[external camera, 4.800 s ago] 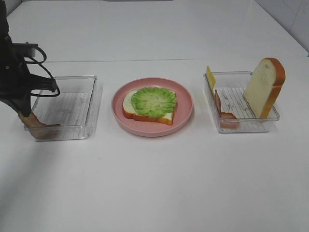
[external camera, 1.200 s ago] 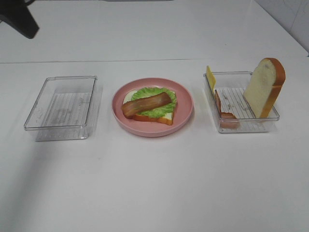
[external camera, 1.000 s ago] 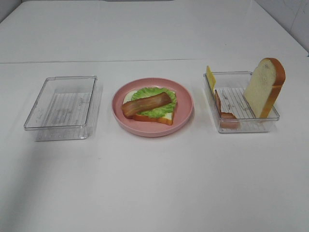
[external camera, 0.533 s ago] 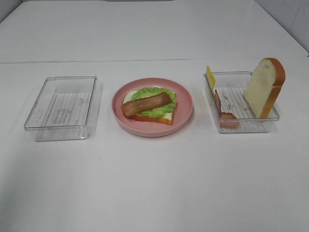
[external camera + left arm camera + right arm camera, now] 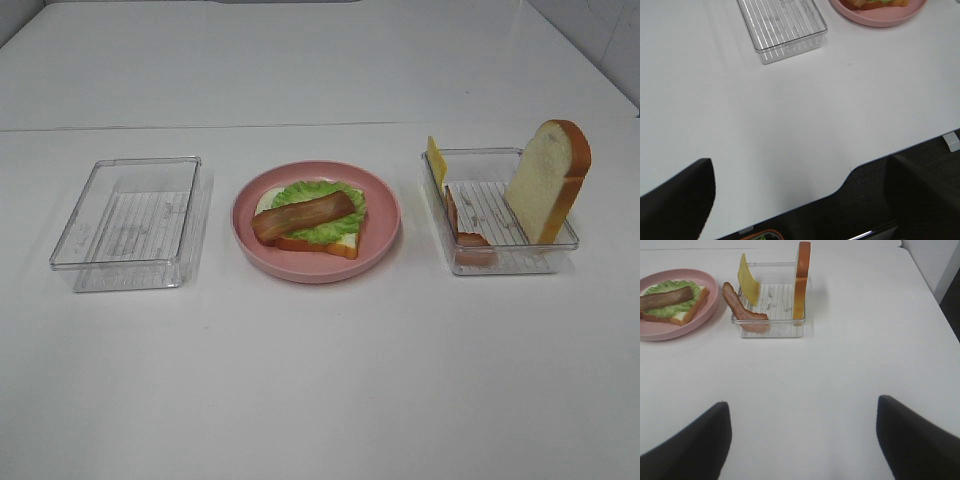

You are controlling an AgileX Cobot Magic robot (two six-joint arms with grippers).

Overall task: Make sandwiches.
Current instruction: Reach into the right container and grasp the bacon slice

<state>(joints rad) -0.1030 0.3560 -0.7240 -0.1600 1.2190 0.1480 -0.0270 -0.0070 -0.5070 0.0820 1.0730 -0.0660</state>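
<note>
While the sandwich was only half made, both of our tools hung well apart from the food. It sat on the pink plate in the middle of the table, with the bottom bread slice under the green lettuce and one bacon strip lying across the top. Our left tool was over the near edge of the table, its dark fingers wide apart and holding nothing. Our right tool was wide too, with nothing in it. We could see no food in the left tray. In the right tray the second bread slice stood up tall, the cheese stuck up at a far corner, and another bacon piece lay along the side nearest the plate. We thought the step in hand was adding the next filling, likely the cheese or that bacon, with the bread lid last. That looked like a job for the right tool, since it was nearer. It would need to come down over the thin cheese, pinch its flat sides softly, lift it clear of the wall, and lay it flat without pushing the pile over.
</note>
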